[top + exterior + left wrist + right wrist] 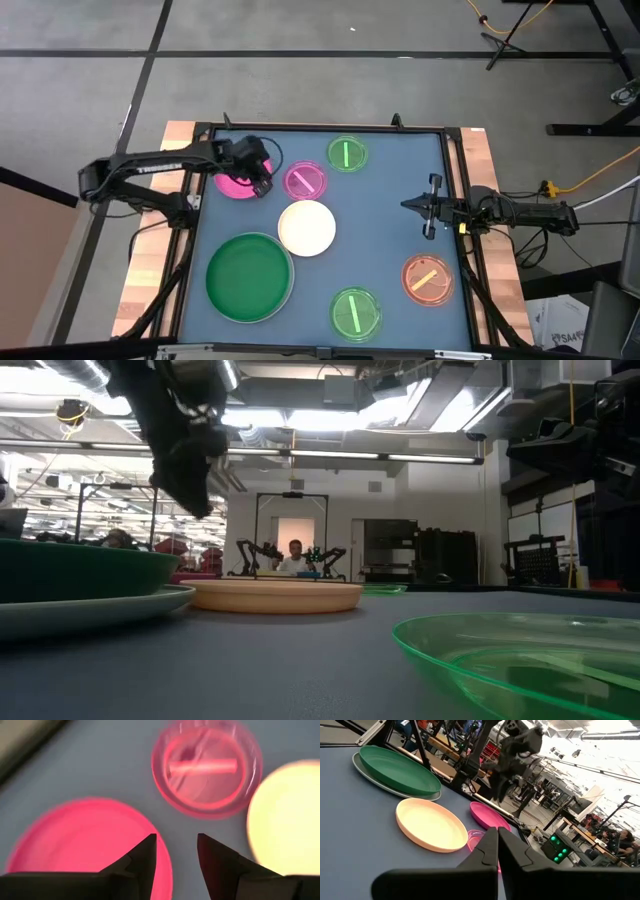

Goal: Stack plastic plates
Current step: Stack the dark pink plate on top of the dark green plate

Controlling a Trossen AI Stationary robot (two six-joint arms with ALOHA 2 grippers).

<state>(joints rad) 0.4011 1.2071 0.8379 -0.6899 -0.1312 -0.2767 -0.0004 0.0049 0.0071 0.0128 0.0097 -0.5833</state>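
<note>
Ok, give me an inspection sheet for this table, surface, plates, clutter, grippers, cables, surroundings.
Surface: dark blue mat in a black frame.
Job's things: dark green plate sits on a pale plate; cream plate, magenta plate, small pink plate, two small green plates and orange plate lie apart.
Clutter: nothing seen.
Grippers: left gripper open above the magenta plate's edge; right gripper shut, empty, at the right side.
Cables: yellow cable on the floor.
Surroundings: concrete floor, stands.

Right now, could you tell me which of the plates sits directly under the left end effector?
The solid magenta plate, at the table's far left; the left end effector hovers open over its edge. The see-through pink plate lies beside it, uncovered.
</note>
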